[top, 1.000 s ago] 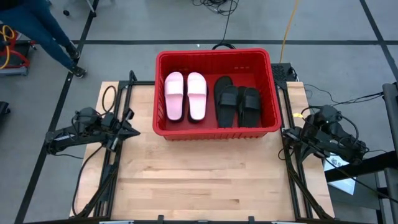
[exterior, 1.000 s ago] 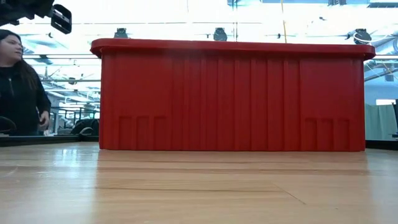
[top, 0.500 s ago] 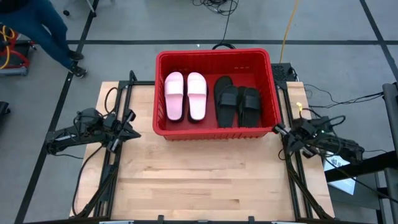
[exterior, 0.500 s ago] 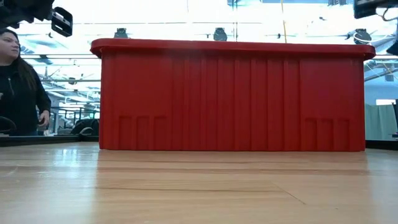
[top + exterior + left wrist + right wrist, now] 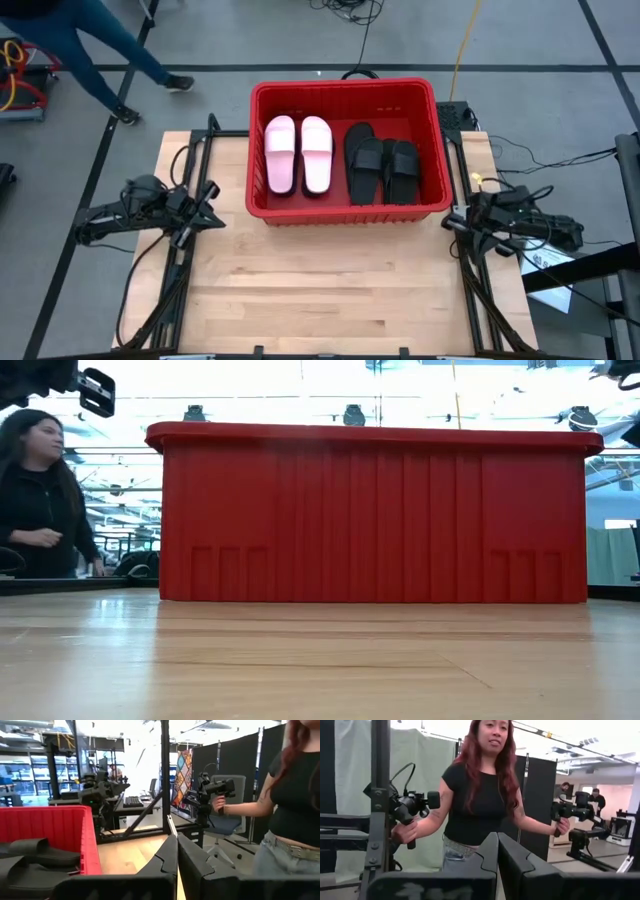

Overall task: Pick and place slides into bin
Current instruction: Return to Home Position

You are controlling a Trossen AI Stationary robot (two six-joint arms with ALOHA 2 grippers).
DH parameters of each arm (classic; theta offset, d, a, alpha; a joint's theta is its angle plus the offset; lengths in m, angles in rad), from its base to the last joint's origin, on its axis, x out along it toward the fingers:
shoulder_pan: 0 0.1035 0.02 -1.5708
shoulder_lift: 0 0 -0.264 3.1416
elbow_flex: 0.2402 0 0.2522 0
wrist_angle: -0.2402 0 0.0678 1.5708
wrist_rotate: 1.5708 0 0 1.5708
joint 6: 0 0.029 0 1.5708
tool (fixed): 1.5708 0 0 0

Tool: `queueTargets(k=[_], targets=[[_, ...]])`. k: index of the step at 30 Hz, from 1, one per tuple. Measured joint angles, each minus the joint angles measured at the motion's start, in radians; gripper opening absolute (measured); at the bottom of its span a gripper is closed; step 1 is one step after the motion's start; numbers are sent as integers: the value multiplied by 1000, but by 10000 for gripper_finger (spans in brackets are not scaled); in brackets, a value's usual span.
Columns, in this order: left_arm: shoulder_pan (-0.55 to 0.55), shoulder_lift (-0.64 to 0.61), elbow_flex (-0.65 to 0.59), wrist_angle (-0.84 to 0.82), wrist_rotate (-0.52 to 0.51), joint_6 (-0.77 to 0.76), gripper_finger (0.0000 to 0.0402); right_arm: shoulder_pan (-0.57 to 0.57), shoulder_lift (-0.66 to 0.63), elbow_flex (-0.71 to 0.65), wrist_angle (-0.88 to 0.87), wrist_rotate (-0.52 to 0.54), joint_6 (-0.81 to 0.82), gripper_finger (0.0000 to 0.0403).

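Slides (image 5: 317, 155) lie in the bin (image 5: 340, 86) — on the table (image 5: 320, 290) (far edge).

Reference: the wooden table (image 5: 320, 290). Grey floor (image 5: 540, 40) on every side of it, crossed by black tape lines (image 5: 300, 67). A yellow cable (image 5: 462, 45) runs away past the table's far edge. Off its far left corner, a person (image 5: 100, 50) is mid-stride. Beyond the table: dark partition panels (image 5: 240, 760), a patterned hanging (image 5: 182, 775), a desk with keyboard (image 5: 131, 801), a pale green curtain (image 5: 425, 790). Behind the table, hard white overhead glare (image 5: 300, 382).
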Motion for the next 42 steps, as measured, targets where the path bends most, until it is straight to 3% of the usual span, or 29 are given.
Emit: queueTargets(k=[4,12,16,29,42], targets=[[-28,0,-47,35,2,5,12,30,0,0,-97,-11,-61,0],[-78,0,-239,338,42,-56,10,103,0,-1,-125,-58,-129,0],[-98,3,-250,330,44,-69,5,134,0,-2,-162,-78,-195,0],[-151,3,-250,282,214,-64,2,217,0,-2,-531,-75,-571,0],[-169,3,-250,276,223,-65,16,249,0,-2,-592,-74,-615,0]])
